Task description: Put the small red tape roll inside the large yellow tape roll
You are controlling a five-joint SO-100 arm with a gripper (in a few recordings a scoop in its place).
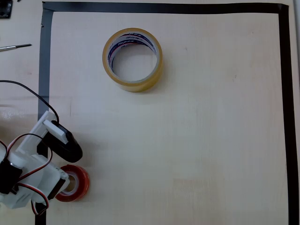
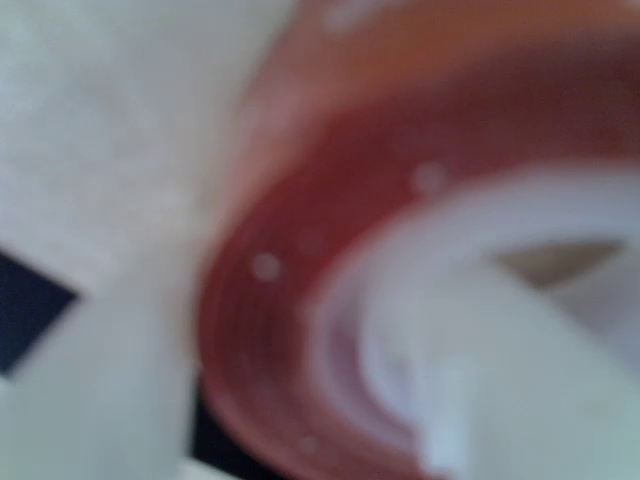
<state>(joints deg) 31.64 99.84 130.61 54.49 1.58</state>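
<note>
The small red tape roll (image 1: 78, 182) lies flat at the lower left of the table in the overhead view, partly covered by the white arm. My gripper (image 1: 64, 183) reaches down onto its left side. The wrist view is very close and blurred. There the red tape roll (image 2: 270, 300) has one white finger (image 2: 500, 390) inside its white core. The other finger (image 2: 90, 400) is pressed against the outside of the wall. The large yellow tape roll (image 1: 133, 59) stands on its flat side at the upper middle, far from the gripper, and its hole holds nothing.
Black tape (image 1: 164, 7) marks the work area along the top, left and right sides. A thin metal tool (image 1: 15, 47) lies outside it at the upper left. A black cable (image 1: 33, 91) loops beside the arm. Bare wood lies between the two rolls.
</note>
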